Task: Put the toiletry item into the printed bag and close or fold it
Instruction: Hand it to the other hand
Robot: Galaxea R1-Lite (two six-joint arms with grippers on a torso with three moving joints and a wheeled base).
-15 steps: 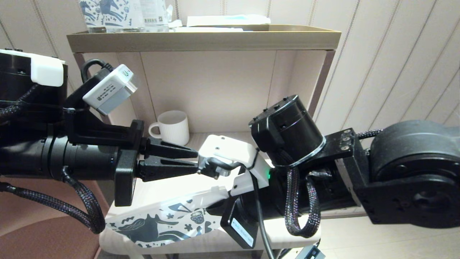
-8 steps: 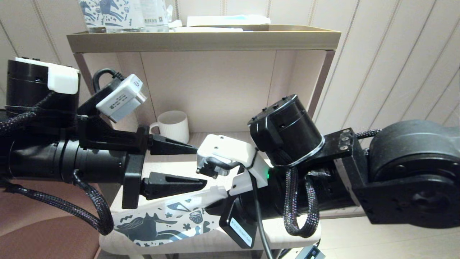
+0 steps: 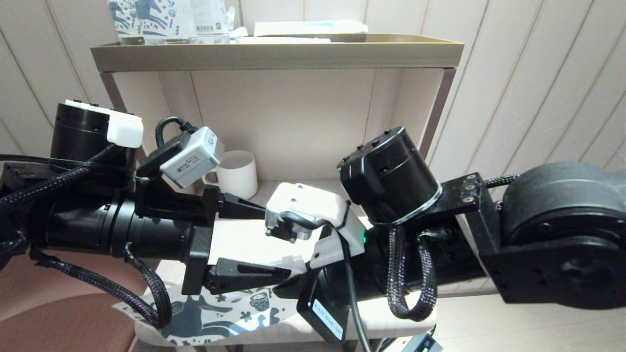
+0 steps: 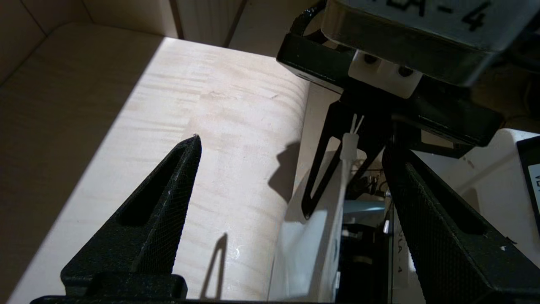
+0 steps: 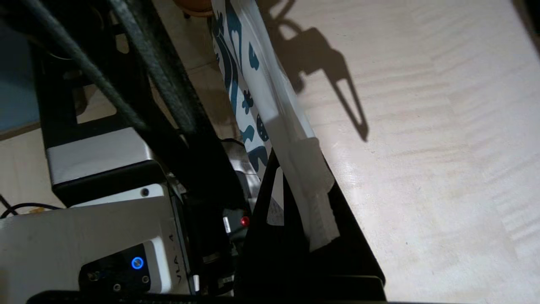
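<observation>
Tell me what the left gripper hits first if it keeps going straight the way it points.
Probably the right gripper, shut on the printed bag's white slider end, dead ahead between the left gripper's open fingers. Depth is unclear; the bag's raised edge might touch first.

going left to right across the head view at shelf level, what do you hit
Left claw, open above the printed bag → white mug at the back of the shelf → right arm's white wrist camera → right arm's black joint housing.
</observation>
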